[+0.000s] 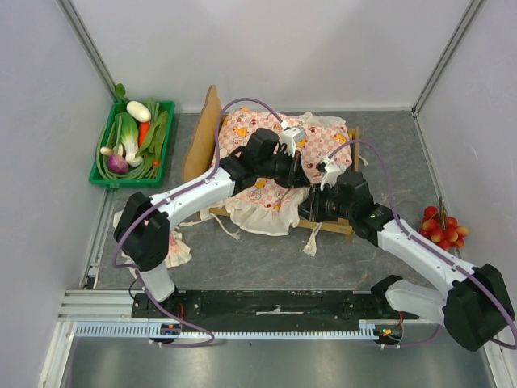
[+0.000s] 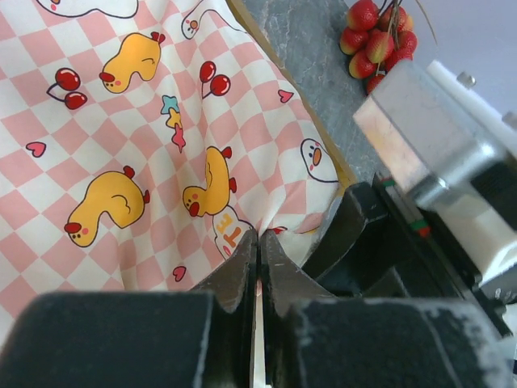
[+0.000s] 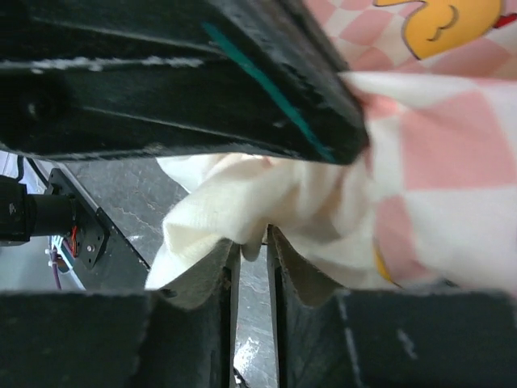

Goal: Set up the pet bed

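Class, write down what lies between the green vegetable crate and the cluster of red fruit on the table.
The pet bed lies between them, with the pink-checked mattress draped over it; the top external view shows this.

Base of pet bed (image 1: 202, 137) partly hidden under mattress (image 1: 246, 128), pillow (image 1: 178, 250) partly behind left arm (image 1: 190, 194)

Left arm (image 1: 194, 192), right arm (image 1: 420, 249): my shells are white, joint housings black. A purple cable (image 1: 246, 100) runs along each. White camera blocks (image 1: 292, 136) at my wrists. Left claw (image 2: 258, 236) and right claw (image 3: 252, 241): matte black, grainy fingers. One finger carries a thin teal stripe (image 3: 266, 89).
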